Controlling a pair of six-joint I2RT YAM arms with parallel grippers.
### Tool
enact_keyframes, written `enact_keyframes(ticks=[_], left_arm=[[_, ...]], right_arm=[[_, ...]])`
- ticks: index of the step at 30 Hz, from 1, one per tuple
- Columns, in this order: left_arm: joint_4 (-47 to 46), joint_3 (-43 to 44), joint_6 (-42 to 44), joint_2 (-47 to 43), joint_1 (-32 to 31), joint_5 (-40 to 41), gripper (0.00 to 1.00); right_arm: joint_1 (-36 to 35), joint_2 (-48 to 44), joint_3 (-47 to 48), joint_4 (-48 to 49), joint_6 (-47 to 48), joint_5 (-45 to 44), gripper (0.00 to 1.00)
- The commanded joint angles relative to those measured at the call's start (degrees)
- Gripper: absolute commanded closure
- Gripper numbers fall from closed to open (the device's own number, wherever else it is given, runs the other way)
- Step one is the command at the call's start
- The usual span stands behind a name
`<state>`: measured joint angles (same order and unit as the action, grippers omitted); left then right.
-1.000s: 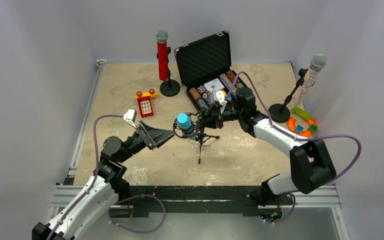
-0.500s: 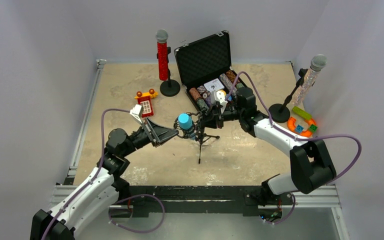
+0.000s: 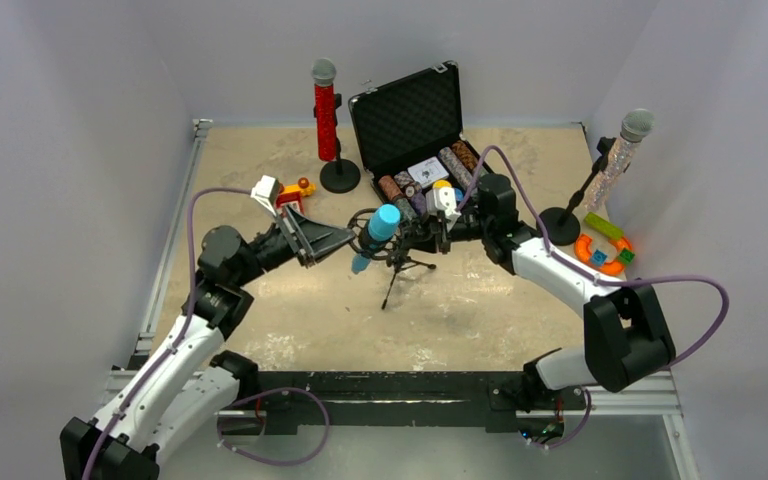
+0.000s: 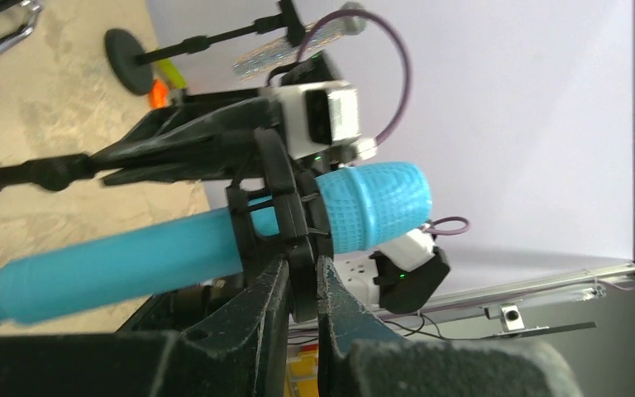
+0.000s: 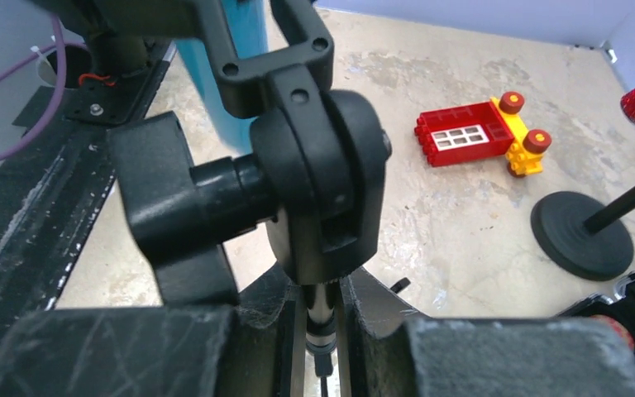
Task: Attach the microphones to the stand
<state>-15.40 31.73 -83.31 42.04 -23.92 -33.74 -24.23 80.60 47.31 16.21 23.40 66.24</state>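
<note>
My left hand (image 4: 302,273): clamped shut on the lower edge of the black ring clip (image 4: 285,207).
Red microphone (image 3: 325,115): at 11 o'clock on the table (image 3: 260,170), upright on a round-foot stand (image 3: 340,178). It has a glitter barrel and a grey mesh head.
Blue microphone (image 4: 174,252): near the table's middle, threaded through the ring clip, head tipped toward 1 o'clock. The barrel is smooth plastic and the rounded head is dimpled.
Tripod stand (image 3: 392,285): thin black legs, light-looking, topped by a matte hard-plastic knuckle (image 5: 322,190).
My right hand (image 5: 321,318): closed on the tripod stand just under the knuckle.
Silver microphone (image 3: 618,160): at 2 o'clock, leaning on its own stand, sparkly barrel.
Risk, slipping: I judge the slick blue barrel could slide down through the ring if the clip grips loosely.
Risk, twisting: if my hands pull unevenly, the knuckle may swivel or the spindly legs may tip.
Risk, letting go: if I open either hand early, the head's weight may topple the tripod.
</note>
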Motion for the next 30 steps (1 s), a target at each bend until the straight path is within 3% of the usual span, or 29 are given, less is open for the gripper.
enact_keyframes(ticks=[1,7,15,18,24,26,30], left_arm=[[-15.1,12.2,-3.0,1.8,0.5,-4.0,0.90],[-18.1,17.7,-4.7,5.8,0.6,-5.6,0.91],[-11.8,18.3,-0.7,5.0,2.0,-6.8,0.84],[-3.1,17.5,4.7,1.4,3.9,-6.6,0.70],[24.5,19.4,23.1,-7.4,4.9,-0.9,0.34],[36.1,22.3,31.3,-9.8,4.9,3.6,0.24],[51.7,25.8,46.6,-15.5,4.9,14.3,0.13]], right_arm=[[-1.1,1.0,-1.7,-4.4,3.8,-5.3,1.00],[-1.1,2.3,-0.3,-5.4,2.6,-6.9,1.00],[-1.0,3.0,2.4,-6.3,-2.3,-5.3,1.00],[-1.1,3.1,4.6,-7.6,-5.1,-4.7,1.00],[-1.0,3.1,5.3,-7.7,-7.0,-4.8,1.00],[-0.8,2.9,5.4,-7.9,-6.9,-5.0,1.00],[-0.3,2.7,6.9,-8.4,-7.0,-5.2,1.00]])
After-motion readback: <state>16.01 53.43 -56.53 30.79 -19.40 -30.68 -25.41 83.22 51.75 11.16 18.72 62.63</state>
